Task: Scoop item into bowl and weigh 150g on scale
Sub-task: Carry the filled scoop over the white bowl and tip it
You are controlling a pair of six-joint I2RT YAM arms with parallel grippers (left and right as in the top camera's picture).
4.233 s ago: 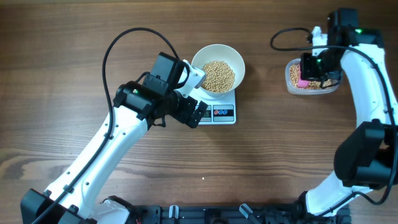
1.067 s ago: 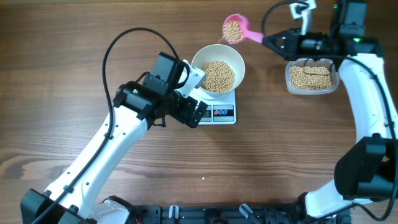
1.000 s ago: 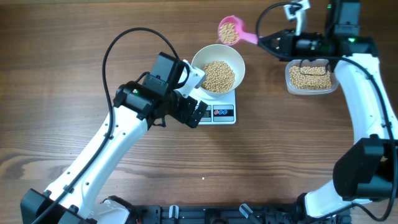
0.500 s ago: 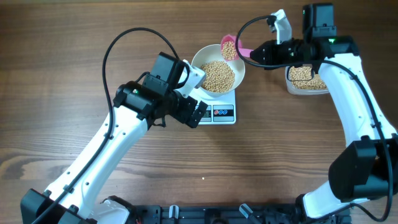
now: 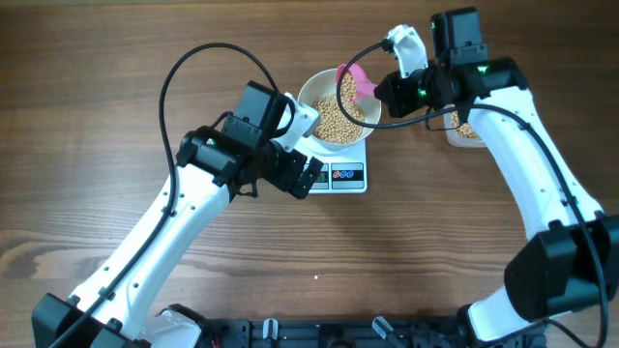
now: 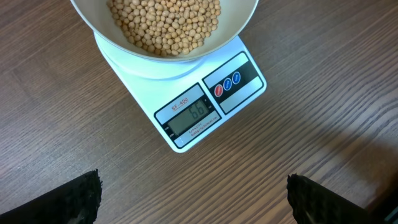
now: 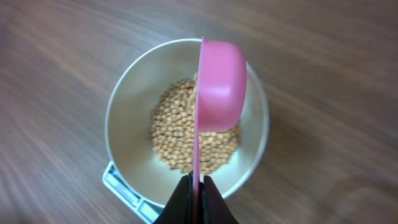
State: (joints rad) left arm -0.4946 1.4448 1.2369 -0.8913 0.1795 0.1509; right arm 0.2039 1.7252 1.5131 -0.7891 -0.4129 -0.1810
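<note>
One scoopful is being tipped out: the right gripper [image 7: 196, 200], jaws pinched shut on the thin handle of the pink scoop [image 7: 221, 84], holds the cup rolled onto its side over the white bowl [image 7: 127, 118]. Some soybeans [image 5: 334, 121] remain in the cup. The bowl sits on the scale [image 6: 186, 118], toward the far edge of the table at about mid-width, with a mound of beans covering its bottom.

The left gripper [image 6: 196, 194] hovers just in front of the scale with its fingers spread wide and nothing between them. Its camera looks down on the display, which appears to read 66.

That looks well short of the target, so I judge the task under halfway. Next, the scoop should be emptied and levelled, then carried back to the clear tub [image 5: 466, 135], mostly hidden under the right arm. Later loads should be smaller, to avoid overshooting.
</note>
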